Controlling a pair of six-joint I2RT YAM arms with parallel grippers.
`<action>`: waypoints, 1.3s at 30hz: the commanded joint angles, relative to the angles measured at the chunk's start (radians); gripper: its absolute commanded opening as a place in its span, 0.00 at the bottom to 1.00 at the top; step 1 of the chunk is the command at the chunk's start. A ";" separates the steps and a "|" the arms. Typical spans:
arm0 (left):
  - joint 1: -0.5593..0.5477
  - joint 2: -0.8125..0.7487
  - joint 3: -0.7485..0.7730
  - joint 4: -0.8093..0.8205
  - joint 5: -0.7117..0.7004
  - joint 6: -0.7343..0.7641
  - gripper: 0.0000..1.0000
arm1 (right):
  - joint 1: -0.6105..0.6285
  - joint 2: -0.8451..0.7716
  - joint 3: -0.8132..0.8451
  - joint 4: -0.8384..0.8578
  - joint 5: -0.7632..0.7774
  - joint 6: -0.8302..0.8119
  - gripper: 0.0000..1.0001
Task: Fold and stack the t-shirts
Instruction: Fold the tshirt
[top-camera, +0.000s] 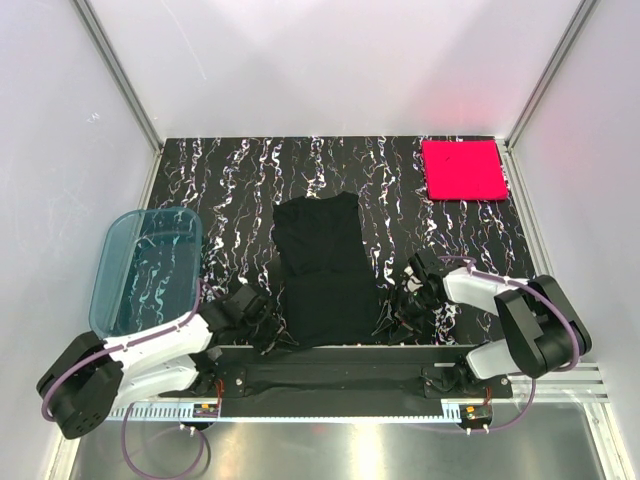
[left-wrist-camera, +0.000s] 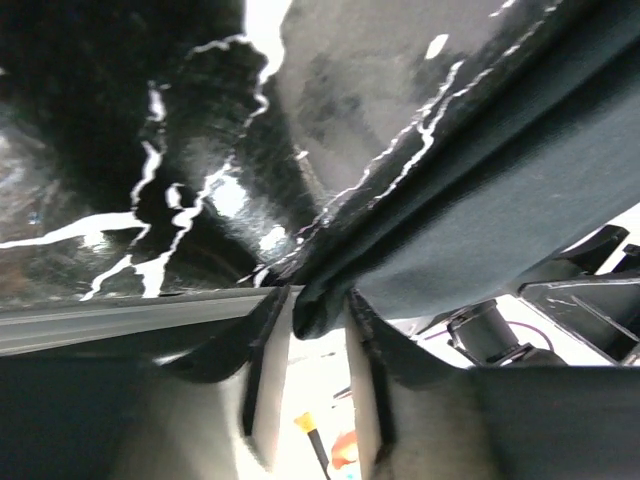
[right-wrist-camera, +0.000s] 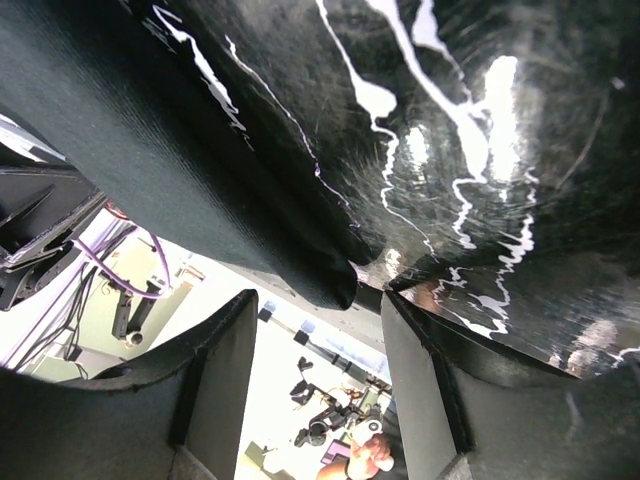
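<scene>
The black t-shirt (top-camera: 320, 270) lies as a long narrow strip down the middle of the table, its hem at the near edge. My left gripper (top-camera: 272, 335) is at the hem's left corner. In the left wrist view that corner (left-wrist-camera: 320, 310) fills the narrow gap between the tips of the left gripper (left-wrist-camera: 318, 300) and touches both pads. My right gripper (top-camera: 388, 322) is at the hem's right corner. In the right wrist view the right gripper (right-wrist-camera: 318, 300) stands open, with the cloth corner (right-wrist-camera: 335, 285) hanging between its tips, untouched. The pink-red t-shirt (top-camera: 462, 170) lies as a neat square at the far right.
A translucent blue plastic tub (top-camera: 145, 270) stands at the left edge, close behind the left arm. The table (top-camera: 220, 180) has a black marbled top. White walls and metal posts enclose it on three sides. Both grippers sit at the near table edge.
</scene>
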 joint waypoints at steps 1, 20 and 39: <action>-0.005 -0.018 -0.010 0.045 -0.047 -0.024 0.26 | -0.003 0.025 -0.020 0.040 0.051 -0.010 0.61; -0.005 -0.060 0.027 0.012 -0.075 0.026 0.00 | -0.005 0.133 -0.029 0.206 0.025 0.062 0.45; -0.025 -0.037 0.332 -0.350 -0.169 0.359 0.00 | 0.015 -0.133 0.186 -0.238 -0.030 -0.139 0.02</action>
